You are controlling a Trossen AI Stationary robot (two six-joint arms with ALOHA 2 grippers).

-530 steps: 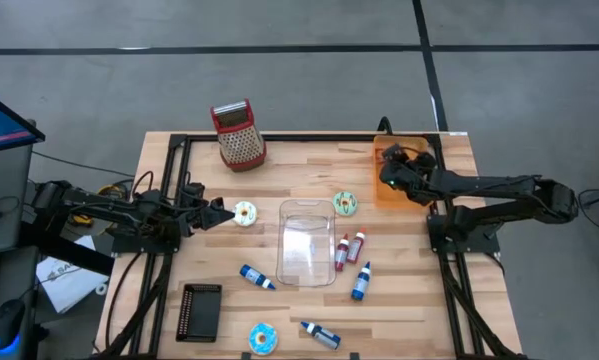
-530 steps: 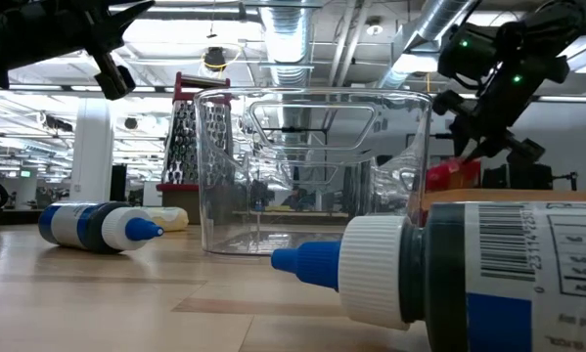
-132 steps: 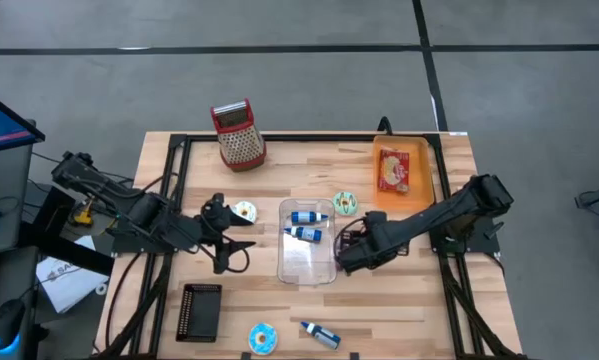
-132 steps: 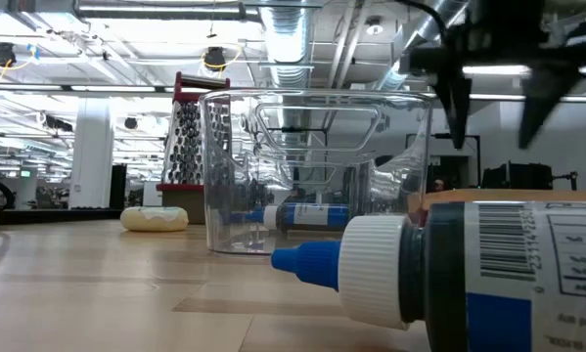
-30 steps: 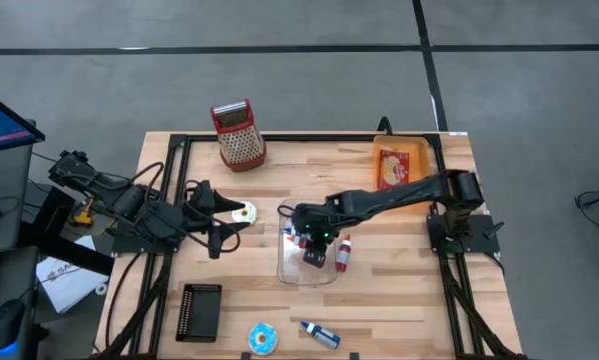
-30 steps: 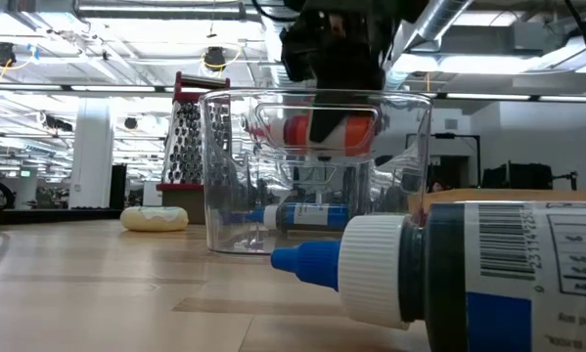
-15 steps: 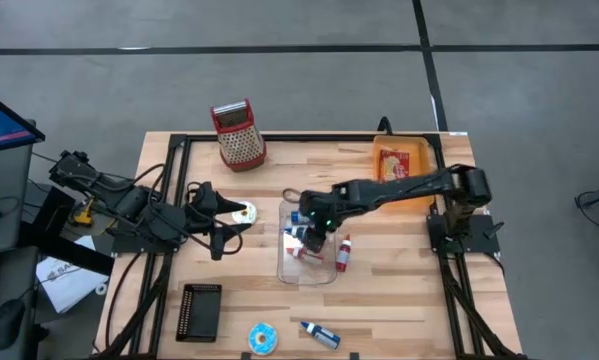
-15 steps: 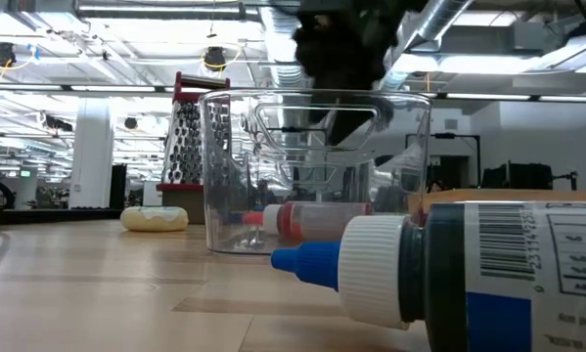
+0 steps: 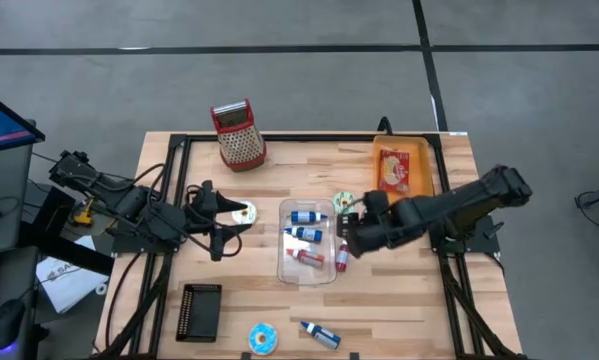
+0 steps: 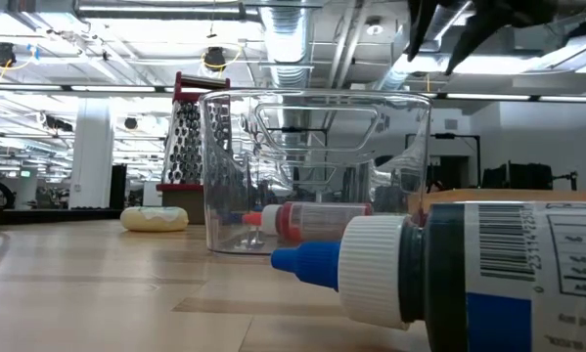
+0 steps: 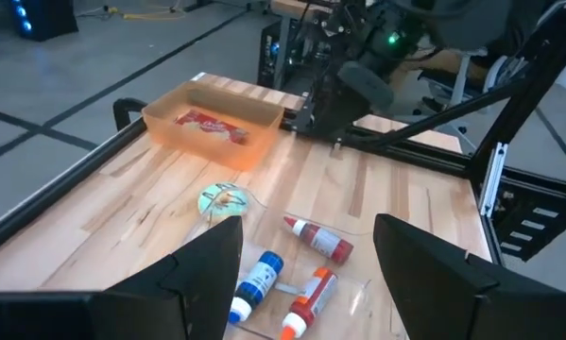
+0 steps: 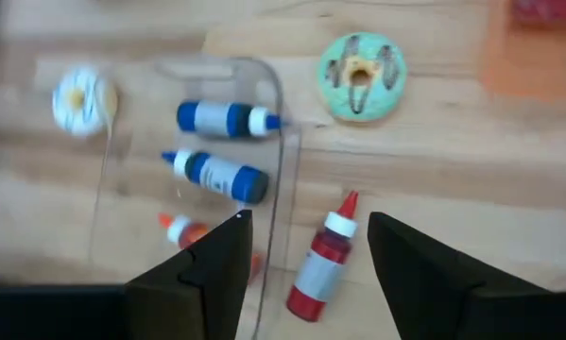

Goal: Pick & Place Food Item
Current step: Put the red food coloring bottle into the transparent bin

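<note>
A clear container stands mid-table and holds two blue-capped bottles and one red bottle lying on its floor. Another red bottle lies on the wood just right of it. My right gripper hovers open above that loose bottle, clear of it; its fingers show at the top of the low view. A green donut lies on the table beyond. My left gripper waits open left of the container, beside a white donut.
An orange tray with a red packet sits at the far right. A red-topped grater stands at the far edge. A black basket, a blue donut and a blue bottle lie near the front edge.
My right gripper has let go of the red bottle inside the container; the bottle dropped and now lies on the container floor. The gripper then rose, rolled its wrist, and swung toward the table's right edge, out over the loose red bottle.
</note>
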